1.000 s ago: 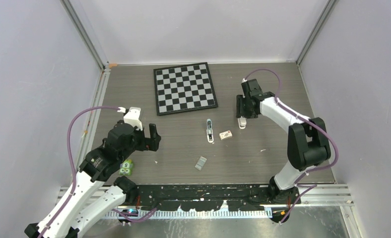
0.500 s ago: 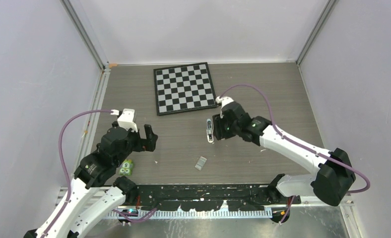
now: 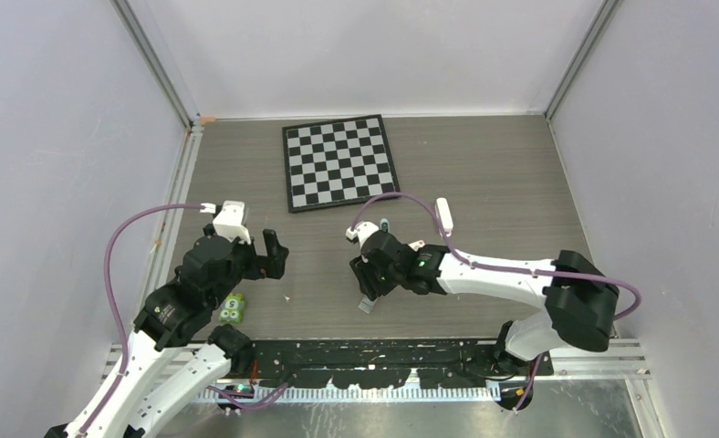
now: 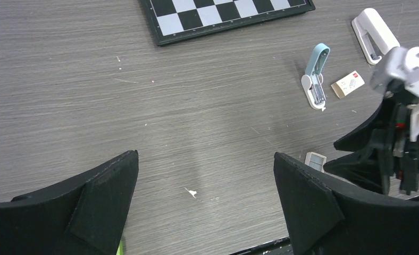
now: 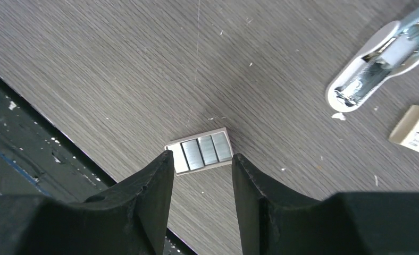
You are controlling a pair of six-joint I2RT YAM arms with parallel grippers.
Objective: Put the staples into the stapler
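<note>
The staples (image 5: 199, 151), a small flat silvery-grey block of strips, lie near the table's front edge (image 3: 369, 301) and show in the left wrist view (image 4: 316, 161). My right gripper (image 5: 201, 155) is open and hovers just above them, one fingertip at each side, not touching (image 3: 367, 286). The white stapler (image 3: 443, 213) lies flat to the far right of it (image 4: 375, 34). My left gripper (image 4: 204, 159) is open and empty over bare table at the left (image 3: 274, 251).
A light-blue-and-white small object (image 3: 385, 224) (image 5: 377, 64) and a small tan box (image 5: 417, 130) (image 4: 348, 84) lie between staples and stapler. A chessboard (image 3: 339, 161) lies at the back. A green item (image 3: 233, 308) sits under the left arm.
My right arm has swung from the white stapler at the right, left and toward the front, and now hangs over the staples. The left arm has barely shifted.
</note>
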